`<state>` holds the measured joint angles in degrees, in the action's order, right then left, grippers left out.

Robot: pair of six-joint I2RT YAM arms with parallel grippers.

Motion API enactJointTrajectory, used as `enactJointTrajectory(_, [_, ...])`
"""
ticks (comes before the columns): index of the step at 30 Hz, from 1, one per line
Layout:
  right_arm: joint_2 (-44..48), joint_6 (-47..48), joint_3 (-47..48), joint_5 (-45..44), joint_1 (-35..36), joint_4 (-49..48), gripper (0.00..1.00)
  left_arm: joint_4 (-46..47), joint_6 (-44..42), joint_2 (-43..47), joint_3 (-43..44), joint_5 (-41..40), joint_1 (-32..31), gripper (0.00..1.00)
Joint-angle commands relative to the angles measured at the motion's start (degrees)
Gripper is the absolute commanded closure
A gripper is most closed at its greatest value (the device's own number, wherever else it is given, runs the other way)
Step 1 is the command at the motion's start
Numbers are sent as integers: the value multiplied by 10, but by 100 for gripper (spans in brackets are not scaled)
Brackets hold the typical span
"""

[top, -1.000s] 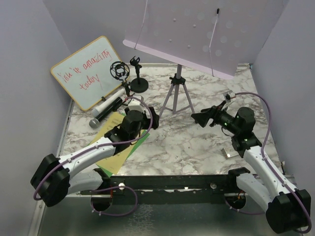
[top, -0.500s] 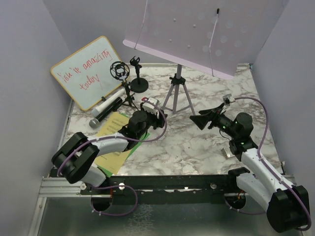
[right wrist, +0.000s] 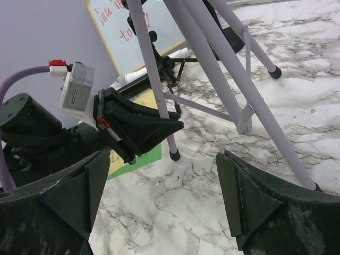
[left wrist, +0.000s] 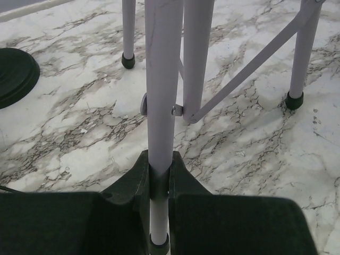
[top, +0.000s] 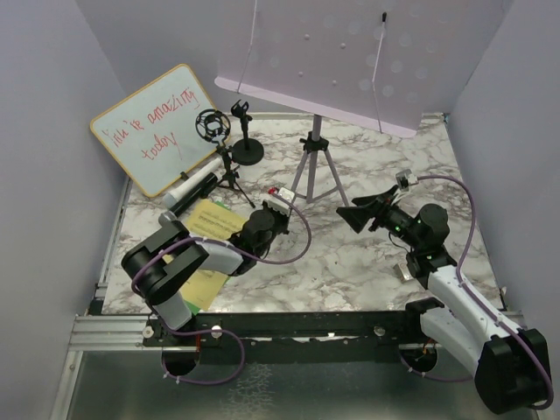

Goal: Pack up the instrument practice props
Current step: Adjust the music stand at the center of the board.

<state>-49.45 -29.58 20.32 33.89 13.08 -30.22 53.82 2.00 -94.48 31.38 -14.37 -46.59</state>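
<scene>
The left arm reached low across the marble bench (top: 350,262). The left claw (left wrist: 159,162) was clamped shut on the near leg (left wrist: 159,79) of the lilac music rack (top: 332,61), which stood upright mid-bench. The right arm was bent at the elbow, and the right claw (right wrist: 162,164) gaped wide and empty, facing that leg.

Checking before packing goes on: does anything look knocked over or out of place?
Nothing spilled or broken. A microphone lies flat beside the whiteboard, not in the empty ring-mount tripod. The left gripper is clamped on a music rack leg.
</scene>
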Motion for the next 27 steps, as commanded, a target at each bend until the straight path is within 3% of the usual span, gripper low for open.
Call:
enactJointTrajectory(1, [4, 0, -8, -3, 7, -21, 11, 90, 40, -16, -5, -148, -58, 100])
enactJointTrajectory(4, [7, 2, -9, -13, 7, -16, 11, 97, 79, -39, 8, -286, -116, 100])
enactJointTrajectory(13, [29, 8, -7, -42, 8, 8, 11, 43, 146, -89, 97, -501, -221, 100])
enactJointTrajectory(19, [52, 20, -8, -65, 8, 17, 10, -25, 220, -92, 124, -470, -241, 100])
enactJointTrajectory(21, [63, 27, -9, -73, 8, 14, 6, -33, 238, -89, 122, -440, -242, 85])
enactJointTrajectory(27, [65, 72, -8, -52, 8, -23, 3, -40, 256, -39, 102, -367, -241, 63])
